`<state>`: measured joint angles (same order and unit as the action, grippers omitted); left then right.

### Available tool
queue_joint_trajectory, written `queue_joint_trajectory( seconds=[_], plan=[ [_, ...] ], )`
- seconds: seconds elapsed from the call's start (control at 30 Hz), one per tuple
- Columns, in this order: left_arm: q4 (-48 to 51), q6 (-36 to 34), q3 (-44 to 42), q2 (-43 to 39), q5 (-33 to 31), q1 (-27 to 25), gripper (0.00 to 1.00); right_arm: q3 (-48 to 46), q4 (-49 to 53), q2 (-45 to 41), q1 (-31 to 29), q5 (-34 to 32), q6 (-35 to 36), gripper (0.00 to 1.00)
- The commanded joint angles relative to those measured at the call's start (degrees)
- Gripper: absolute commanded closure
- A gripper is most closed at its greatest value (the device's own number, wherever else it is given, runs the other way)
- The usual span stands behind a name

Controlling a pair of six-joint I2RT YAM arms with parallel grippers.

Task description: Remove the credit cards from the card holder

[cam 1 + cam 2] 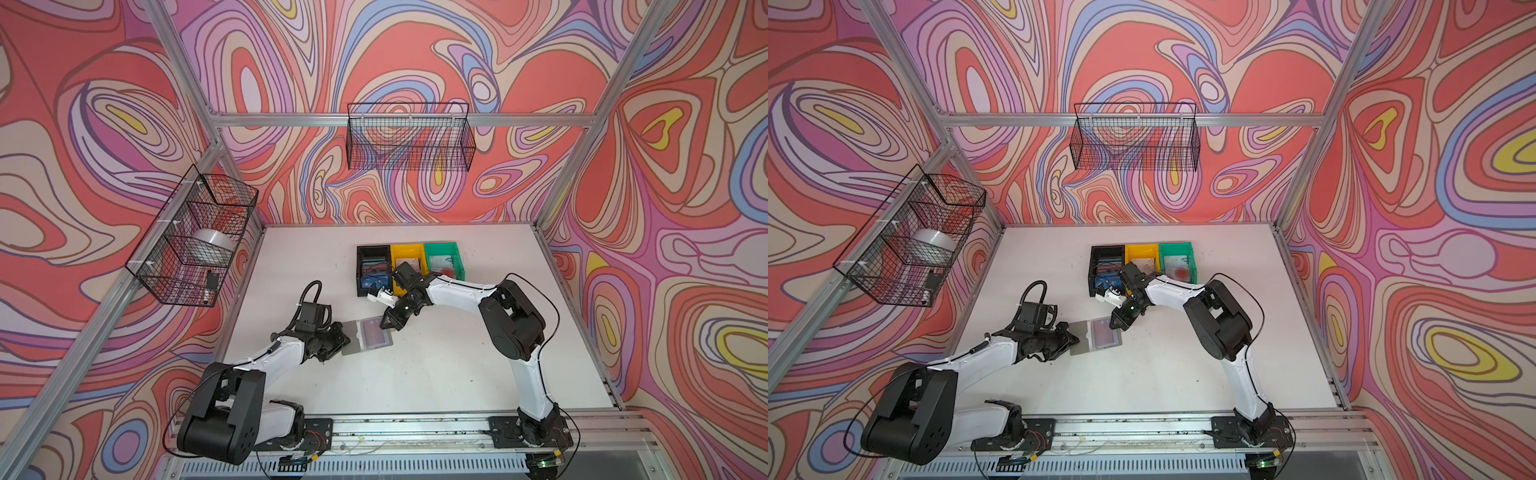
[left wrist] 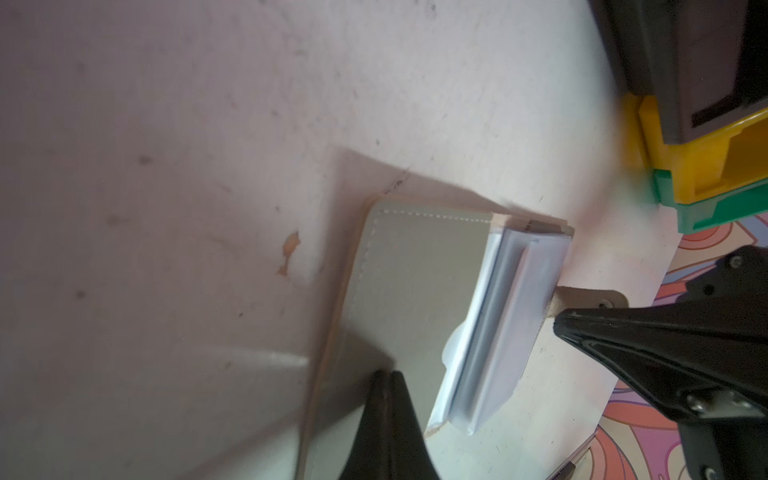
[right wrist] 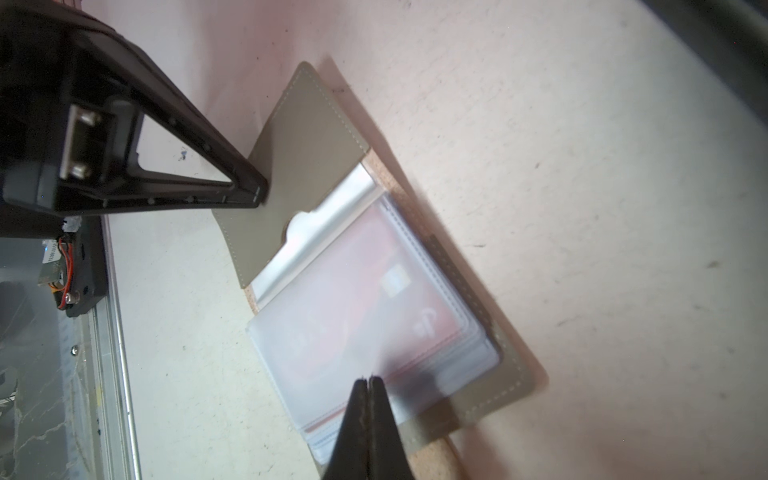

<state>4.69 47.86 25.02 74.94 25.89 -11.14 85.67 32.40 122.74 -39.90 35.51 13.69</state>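
**Item:** card holder (image 1: 368, 337), a grey folding wallet. It lies opened flat on the table (image 1: 436, 374), about mid-table, between the two grippers. Its long axis runs across the table from left to right, slightly skewed. The bare grey flap (image 3: 307, 153) forms the left half and the stack of translucent sleeves (image 3: 270, 345) the right half.

**Contents:** a red card (image 3: 361, 286) shows through the top sleeve, wholly inside it. Whether other cards sit beneath cannot be told, nor which sleeve edge is the mouth.

**Left side:** the left gripper (image 2: 386, 374) is clenched with nothing between the jaws. Its joined tip bears on the grey flap near the outer edge, apparently pinning the holder down.

**Right side:** the right gripper (image 3: 368, 380) is likewise clenched and empty. Its tip is over the outer edge of the sleeve stack, close by the snap tab (image 2: 590, 297); contact with the plastic cannot be confirmed. This arm is the nearer to the card, which lies from its tip toward the fold and the left gripper.

**Judgement:** the draw falls to the right gripper, whose jaws must part first. The thin sleeve may lift along with the card.

**Clearance:** bare table on the near side and to the right — ample. On the far side a black bin (image 1: 374, 248), yellow bin (image 1: 407, 248) and green bin (image 1: 442, 246) stand in a row, close behind the right wrist and apart from the holder.
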Motion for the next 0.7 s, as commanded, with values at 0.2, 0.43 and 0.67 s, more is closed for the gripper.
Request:
queue_joint_trajectory(
  seconds=[0.2,0.43,0.67],
  plan=[
    [-3.5,1.1,-1.2,3.4,0.4,-0.3,1.0,1.8,0.3,3.9,-0.2,0.1,-1.0,1.0],
    [-4.7,1.1,-1.1,4.5,1.1,-0.4,1.0,3.3,0.6,6.1,-0.2,0.8,-2.0,1.0],
    [-7.0,1.1,-0.4,6.6,2.7,-0.6,1.0,4.1,1.2,7.3,-0.3,1.3,-2.5,1.0]
  ],
)
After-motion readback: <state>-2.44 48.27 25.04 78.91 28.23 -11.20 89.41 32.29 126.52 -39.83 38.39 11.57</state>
